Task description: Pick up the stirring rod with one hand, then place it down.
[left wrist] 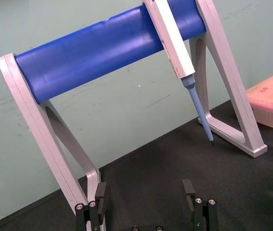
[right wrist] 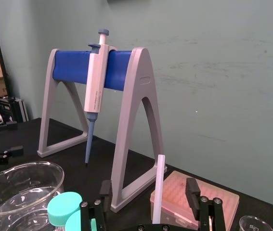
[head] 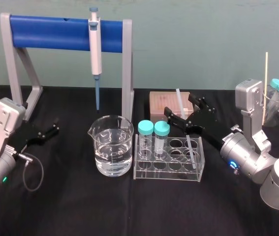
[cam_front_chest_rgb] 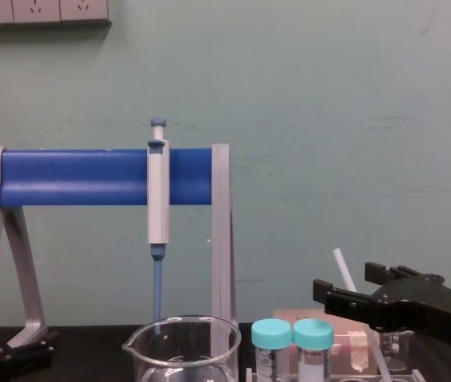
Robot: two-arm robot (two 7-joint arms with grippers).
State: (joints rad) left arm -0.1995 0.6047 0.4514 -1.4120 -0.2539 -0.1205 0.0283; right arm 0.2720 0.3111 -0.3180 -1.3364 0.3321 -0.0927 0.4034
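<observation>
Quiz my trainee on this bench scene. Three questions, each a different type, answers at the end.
1. True or false: the stirring rod lies flat on the table.
2. Which gripper has its jaws open on either side of the rod? A) left gripper B) right gripper C) neither
3. How many teal-capped tubes stand in the clear rack?
Key: 1. False: it stands tilted in the rack. 2. B: the right gripper brackets the rod, open; the left gripper rests open far to the left. 3. Two.
</observation>
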